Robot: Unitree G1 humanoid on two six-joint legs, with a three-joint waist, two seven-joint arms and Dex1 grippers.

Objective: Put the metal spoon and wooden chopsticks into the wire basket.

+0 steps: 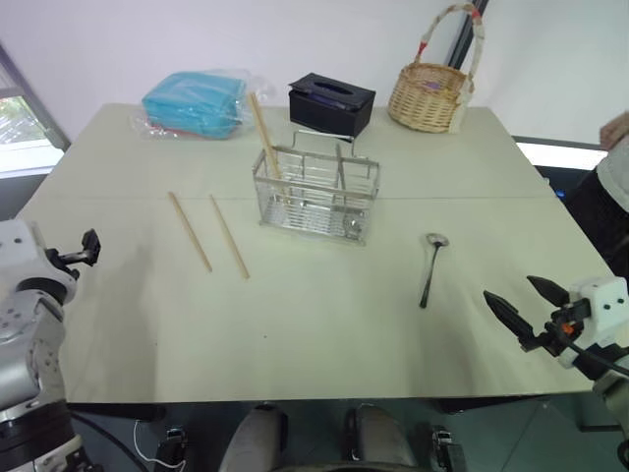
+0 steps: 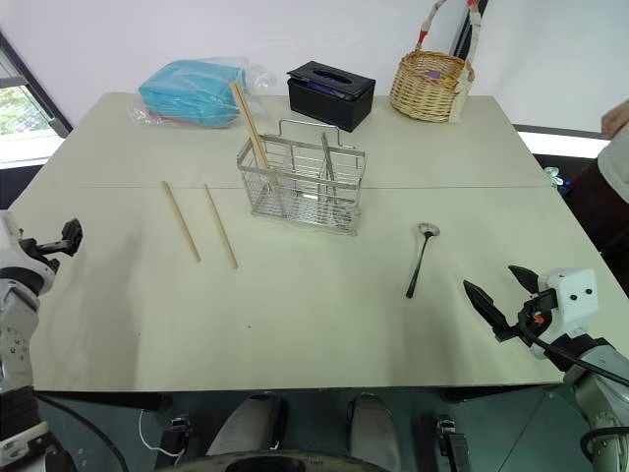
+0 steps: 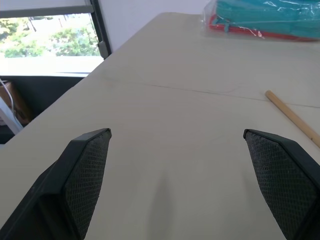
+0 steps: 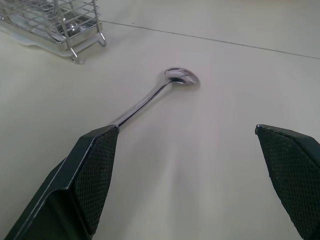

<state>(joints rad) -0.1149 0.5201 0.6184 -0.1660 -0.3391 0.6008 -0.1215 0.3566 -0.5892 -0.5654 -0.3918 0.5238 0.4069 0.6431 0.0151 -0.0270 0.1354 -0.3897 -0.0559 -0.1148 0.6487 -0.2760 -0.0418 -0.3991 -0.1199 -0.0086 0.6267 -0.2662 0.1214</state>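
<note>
metal spoon [image 1: 432,265] lies flat, bowl pointing away; both claws spread, empty.

On the table [image 1: 324,334], the wire basket [image 1: 316,197] is sitting near the middle, with two chopsticks [image 1: 263,133] standing tilted in its left end. Two more chopsticks [image 1: 208,234] are lying side by side on the table left of the basket. The spoon [image 1: 431,265] is lying to the right of the basket, nearer the front edge. Behind the basket, a bag [image 1: 193,102], a box [image 1: 331,104] and a wicker basket [image 1: 429,94] are lining the far edge, left to right.
</note>
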